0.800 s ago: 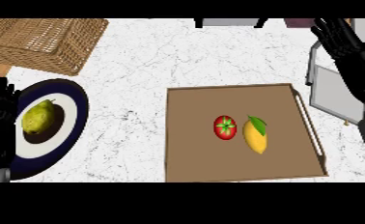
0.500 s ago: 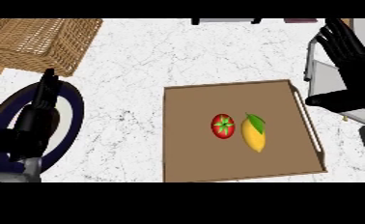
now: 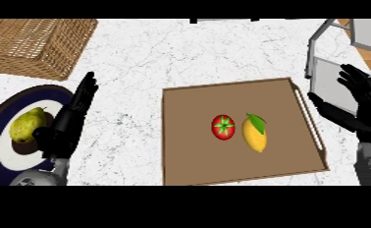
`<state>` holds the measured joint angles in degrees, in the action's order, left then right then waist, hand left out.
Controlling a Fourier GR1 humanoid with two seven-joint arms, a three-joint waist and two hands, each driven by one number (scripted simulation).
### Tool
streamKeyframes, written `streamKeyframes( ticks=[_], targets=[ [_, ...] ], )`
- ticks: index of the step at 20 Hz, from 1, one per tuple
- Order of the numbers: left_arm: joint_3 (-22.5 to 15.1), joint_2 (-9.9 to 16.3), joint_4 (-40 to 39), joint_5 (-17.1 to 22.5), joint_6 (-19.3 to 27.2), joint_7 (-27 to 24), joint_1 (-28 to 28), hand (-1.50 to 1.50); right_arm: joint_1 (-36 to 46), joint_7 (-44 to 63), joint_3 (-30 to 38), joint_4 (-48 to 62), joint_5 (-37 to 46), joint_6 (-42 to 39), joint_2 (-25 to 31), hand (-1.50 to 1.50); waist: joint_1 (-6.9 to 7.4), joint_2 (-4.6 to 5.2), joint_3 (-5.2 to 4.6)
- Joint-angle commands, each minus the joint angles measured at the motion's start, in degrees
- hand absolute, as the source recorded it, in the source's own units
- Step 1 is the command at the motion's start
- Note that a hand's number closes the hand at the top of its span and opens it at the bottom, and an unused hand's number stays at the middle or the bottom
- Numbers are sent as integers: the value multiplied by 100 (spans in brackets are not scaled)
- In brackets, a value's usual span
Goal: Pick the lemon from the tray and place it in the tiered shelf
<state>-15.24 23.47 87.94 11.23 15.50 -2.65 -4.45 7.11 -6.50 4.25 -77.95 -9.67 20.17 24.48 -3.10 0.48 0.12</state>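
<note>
A yellow lemon (image 3: 254, 133) with a green leaf lies on the brown tray (image 3: 196, 158), right beside a red tomato (image 3: 223, 127). The tiered shelf (image 3: 328, 70), grey with a pale board, stands at the right edge of the counter. My right hand (image 3: 346, 105) hovers open between the tray's right rim and the shelf, fingers spread, apart from the lemon. My left hand (image 3: 69, 122) is open with straight fingers over the counter left of the tray, next to a plate.
A dark blue plate (image 3: 16, 108) at the left edge carries a green pear (image 3: 27, 125). A woven wicker basket (image 3: 42, 44) sits at the top left. White marble counter shows between the basket and the tray.
My left hand has moved right off the plate, uncovering the pear. My right hand has come down and in toward the tray's right rim.
</note>
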Motion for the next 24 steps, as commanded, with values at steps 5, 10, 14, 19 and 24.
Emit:
streamKeyframes(
  ticks=[5, 10, 14, 19, 24],
  targets=[
    [-283, -519, -569, -331, -152, 72, -476, 0, -1017, -1885, 553, -90, -728, -687, -702, -150, 247, -49, -9],
    [-69, -298, -524, -201, -324, 293, -721, 0, -1076, -53, -347, -1172, 55, -1151, 509, -150, 256, -68, -25],
    [-92, -380, -373, -189, -419, 276, -532, 0, -1125, 1135, -470, -2286, 278, -1120, 931, -150, 278, -77, -24],
    [-114, -537, -651, -347, -361, -14, -467, 0, -850, 2701, -954, -3027, 881, -1267, 1501, -150, 334, -58, -32],
    [-170, -634, -607, -497, -231, 310, -775, 0, -746, 3909, -1420, -3643, 1179, -2134, 2342, -150, 336, -56, -33]
  ],
)
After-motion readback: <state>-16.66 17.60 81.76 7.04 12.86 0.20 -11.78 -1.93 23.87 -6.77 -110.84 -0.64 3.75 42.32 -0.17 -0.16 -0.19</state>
